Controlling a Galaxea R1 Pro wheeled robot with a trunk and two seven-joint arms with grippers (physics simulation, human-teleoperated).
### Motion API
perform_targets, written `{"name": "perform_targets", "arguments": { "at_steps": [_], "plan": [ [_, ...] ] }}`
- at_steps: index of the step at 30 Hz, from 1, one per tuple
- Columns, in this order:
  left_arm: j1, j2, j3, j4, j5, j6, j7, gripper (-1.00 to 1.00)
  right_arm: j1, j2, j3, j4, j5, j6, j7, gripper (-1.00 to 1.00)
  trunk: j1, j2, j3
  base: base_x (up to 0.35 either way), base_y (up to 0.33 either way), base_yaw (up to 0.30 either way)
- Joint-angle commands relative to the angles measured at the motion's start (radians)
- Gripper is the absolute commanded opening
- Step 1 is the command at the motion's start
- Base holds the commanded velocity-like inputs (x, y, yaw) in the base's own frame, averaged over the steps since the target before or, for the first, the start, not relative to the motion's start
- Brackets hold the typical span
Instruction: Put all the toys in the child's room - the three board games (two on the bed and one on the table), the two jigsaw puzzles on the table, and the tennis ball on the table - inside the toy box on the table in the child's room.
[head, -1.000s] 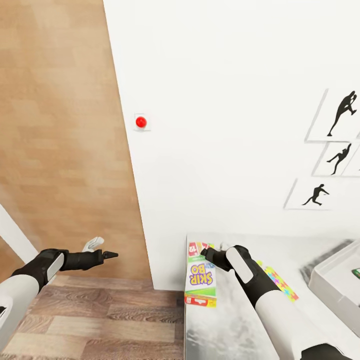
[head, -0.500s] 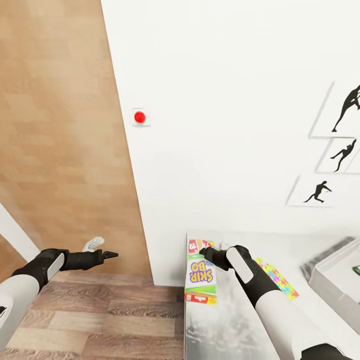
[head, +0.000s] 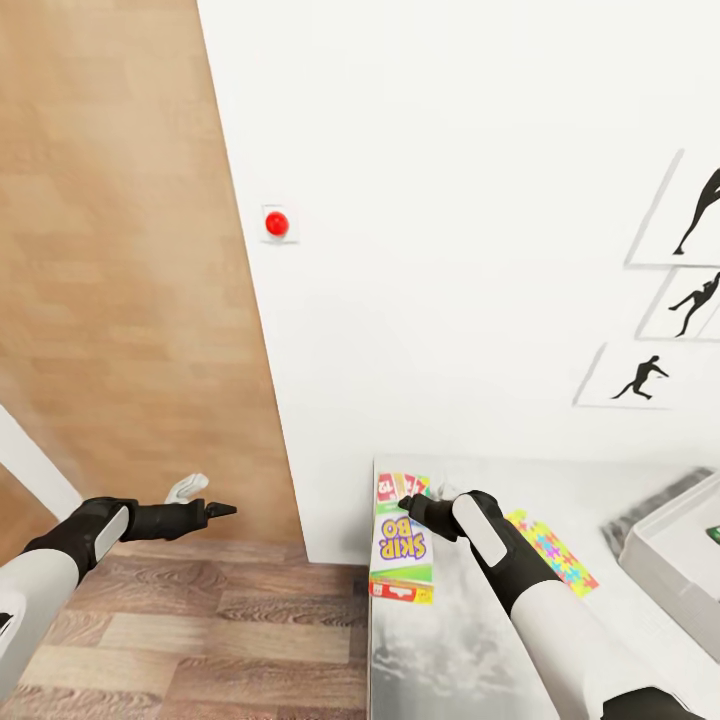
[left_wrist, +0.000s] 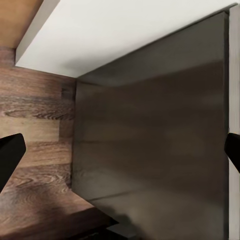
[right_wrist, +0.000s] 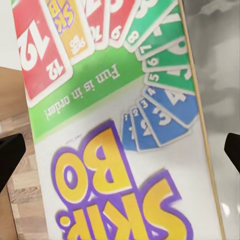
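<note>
Our view has tipped slightly; the right tool (head: 412, 503) still hovers spread wide over the card game box (head: 401, 540) at the counter (head: 470, 650) edge, probably not touching.

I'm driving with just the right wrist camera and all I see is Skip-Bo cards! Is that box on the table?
Observer: Yes. The Skip-Bo box lies flat along the left edge of the table, with your right claw open above its far end.
Operator: Is a puzzle close by?
Observer: One jigsaw puzzle lies flat on the table, on the other side of your right arm from the box.
Operator: Where's the toy box?
Observer: The toy box sits on the table further right, past the puzzle.
</note>
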Motion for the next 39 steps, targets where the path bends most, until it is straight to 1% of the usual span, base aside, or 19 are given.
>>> {"name": "perform_targets", "arguments": {
  "at_steps": [1, 39],
  "plan": [
    [-0.001, 0.0, -0.001, 0.0, 0.007, 0.009, 0.0, 1.0, -0.001, 0.0, 0.002, -0.001, -0.011, 0.001, -0.01, 1.0, 0.001, -0.002, -0.004, 0.0, 0.0, 0.0],
    [-0.001, -0.001, -0.002, 0.0, 0.007, 0.009, 0.0, 1.0, -0.001, 0.001, 0.002, -0.003, -0.012, -0.002, -0.01, 1.0, 0.001, -0.002, -0.066, 0.0, 0.0, 0.0]
  ]
}}
